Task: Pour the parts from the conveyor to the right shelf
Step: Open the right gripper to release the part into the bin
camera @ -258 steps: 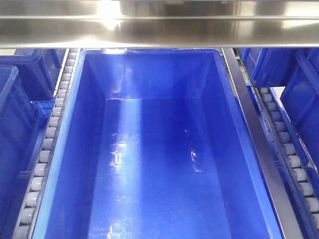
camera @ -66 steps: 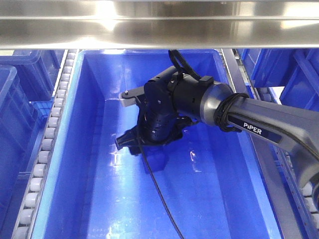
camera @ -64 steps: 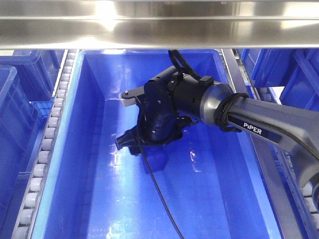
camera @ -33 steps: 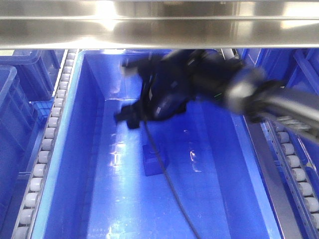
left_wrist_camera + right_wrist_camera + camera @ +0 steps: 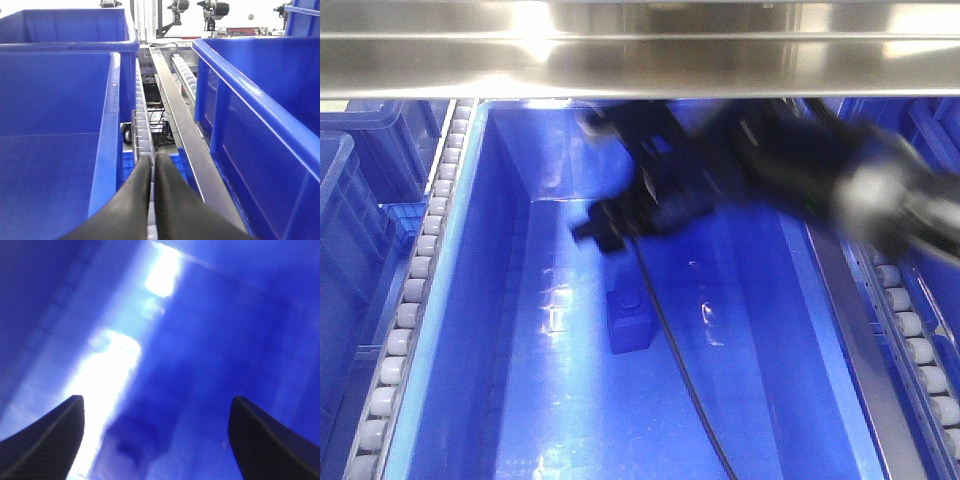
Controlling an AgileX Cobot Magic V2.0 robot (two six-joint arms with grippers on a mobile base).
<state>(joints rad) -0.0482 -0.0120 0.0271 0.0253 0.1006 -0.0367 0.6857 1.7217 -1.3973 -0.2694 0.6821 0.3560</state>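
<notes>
My right jaws (image 5: 155, 440) gape empty; the part (image 5: 627, 322) below them looks light, rigid, slick—I'd pinch its flat sides. Left jaws (image 5: 152, 172): closed.

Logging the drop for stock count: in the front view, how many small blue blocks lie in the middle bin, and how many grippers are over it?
Small blue block: 1
Right gripper, jaws open: 1
Total: 2
</notes>
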